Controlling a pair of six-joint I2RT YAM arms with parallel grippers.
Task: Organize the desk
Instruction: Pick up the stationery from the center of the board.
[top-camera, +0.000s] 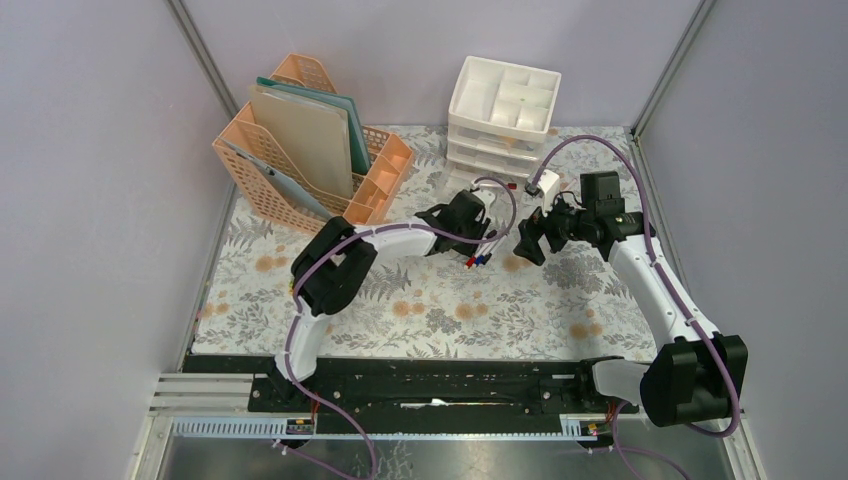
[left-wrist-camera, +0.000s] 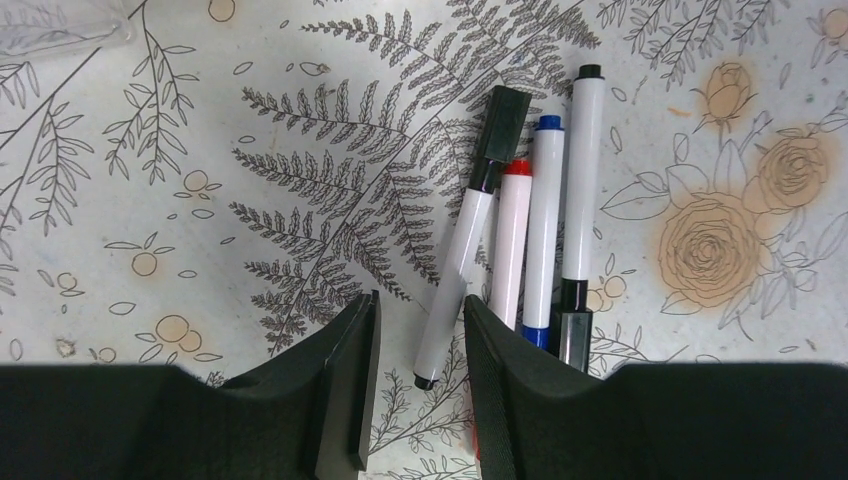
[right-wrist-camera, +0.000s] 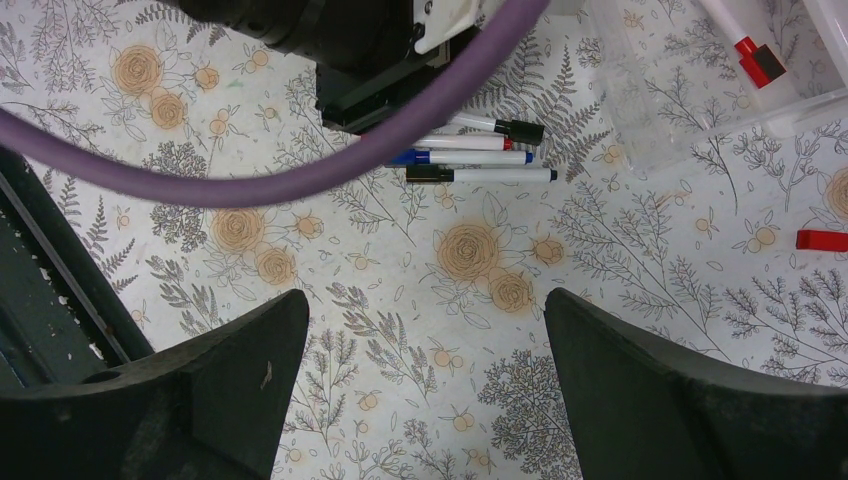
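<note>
The desk (top-camera: 420, 310) is covered with a pale cloth printed with ferns and flowers. Several white markers (left-wrist-camera: 530, 230) lie side by side on it, with black, red and blue ends; they also show in the top view (top-camera: 477, 261) and the right wrist view (right-wrist-camera: 480, 150). My left gripper (left-wrist-camera: 420, 400) is open and low over the cloth. The near end of the tilted black-capped marker (left-wrist-camera: 460, 270) lies between its jaws. My right gripper (right-wrist-camera: 425, 400) is wide open and empty above bare cloth, just right of the markers (top-camera: 527, 243).
A peach file rack (top-camera: 310, 150) with folders stands at the back left. A white three-drawer unit (top-camera: 500, 115) stands at the back centre. A clear drawer (right-wrist-camera: 700, 100) holds a red-capped marker (right-wrist-camera: 745, 45). A loose red piece (right-wrist-camera: 822, 240) lies on the cloth.
</note>
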